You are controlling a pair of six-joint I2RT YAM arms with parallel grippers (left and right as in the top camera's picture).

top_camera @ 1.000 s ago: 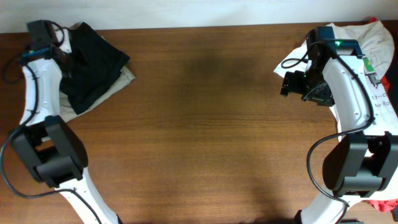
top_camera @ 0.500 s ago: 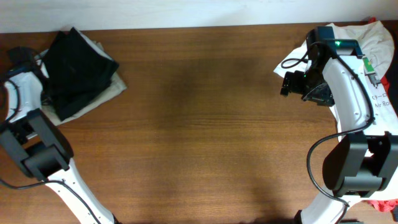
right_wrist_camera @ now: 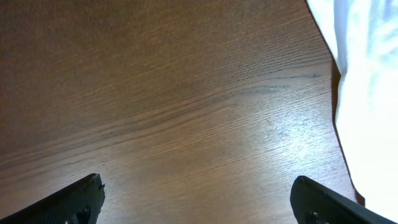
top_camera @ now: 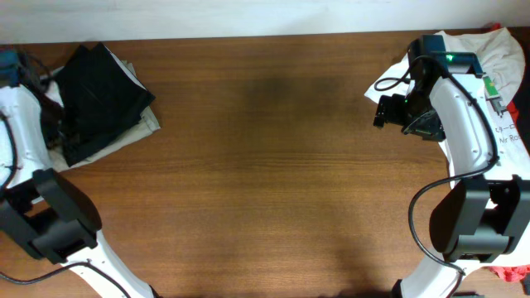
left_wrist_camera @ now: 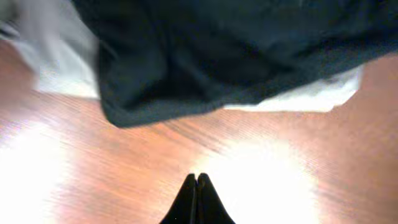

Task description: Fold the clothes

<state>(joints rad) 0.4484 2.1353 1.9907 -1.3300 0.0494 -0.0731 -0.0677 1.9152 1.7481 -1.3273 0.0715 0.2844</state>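
The black shorts (top_camera: 103, 99) lie folded at the table's far left, on top of a beige garment (top_camera: 139, 126). In the left wrist view the shorts (left_wrist_camera: 236, 56) fill the top, with pale cloth (left_wrist_camera: 62, 68) sticking out beneath. My left gripper (left_wrist_camera: 197, 183) is shut and empty, over bare wood just short of the shorts' edge. My left arm (top_camera: 18, 108) stands at the left edge. My right gripper (top_camera: 386, 109) is open and empty over bare wood (right_wrist_camera: 199, 202). The white printed T-shirt (top_camera: 497, 79) lies crumpled under the right arm and shows in the right wrist view (right_wrist_camera: 370, 93).
A red cloth (top_camera: 502, 30) lies at the back right corner and another red piece (top_camera: 513, 273) at the front right. The wooden table (top_camera: 265, 165) ends at the back against a white wall.
My left gripper has moved from over the pile to its near edge. The black shorts and beige cloth have shifted left. The right arm has not moved.
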